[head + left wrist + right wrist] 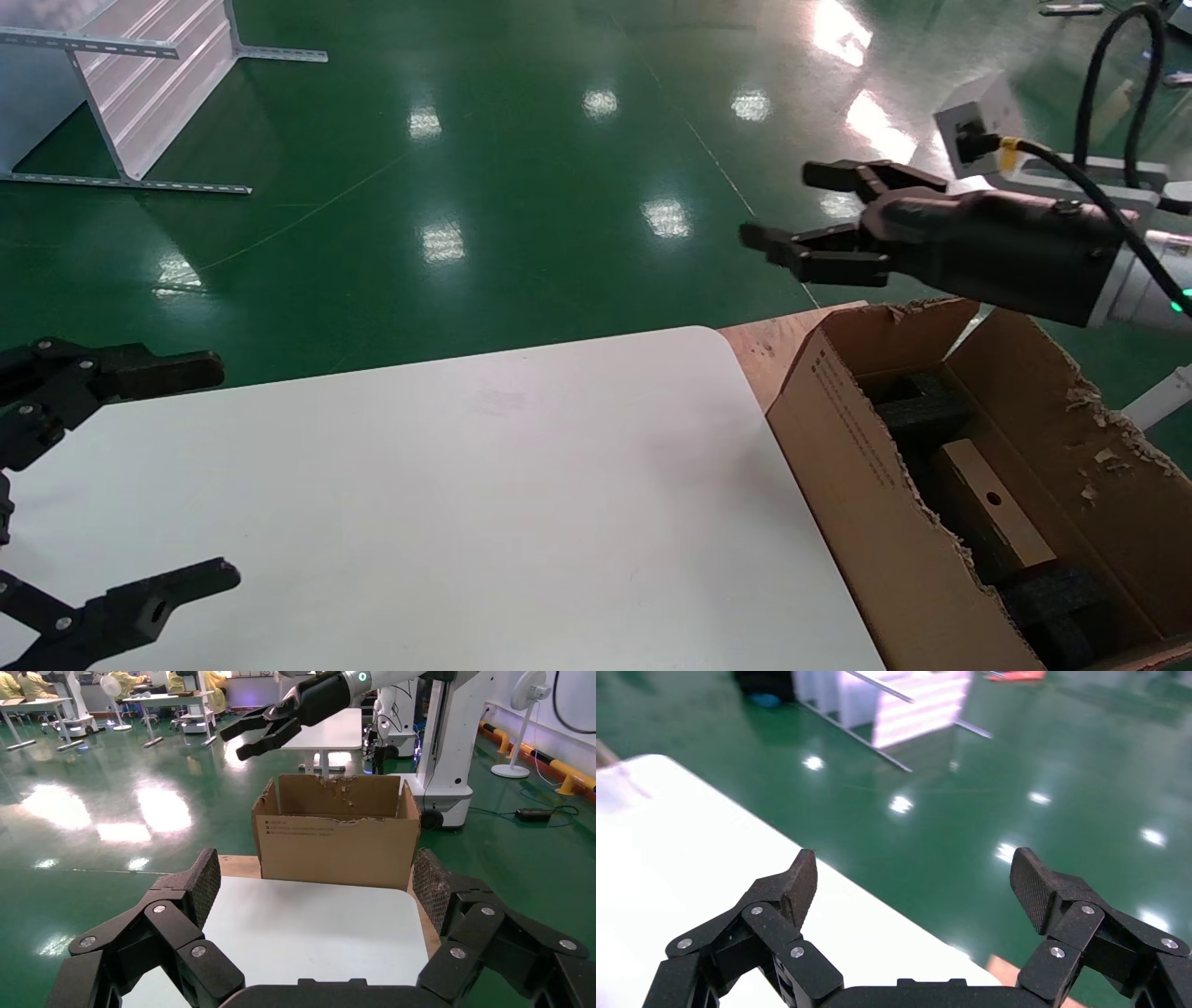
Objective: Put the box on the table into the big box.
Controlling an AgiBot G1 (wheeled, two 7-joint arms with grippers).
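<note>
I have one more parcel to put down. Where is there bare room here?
The table is bare between the left gripper and the big box. That carton is crowded: the box lies between foam blocks. The right gripper hangs open above.

The small flat brown box (989, 515), round dark hole facing up, lies inside the big torn carton (866, 485) between black foam blocks, beside the white table (466, 503).

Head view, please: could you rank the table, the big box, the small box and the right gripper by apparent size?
1. table
2. big box
3. right gripper, open above the floor; nearness may inflate it
4. small box, partly hidden inside the big box
</note>
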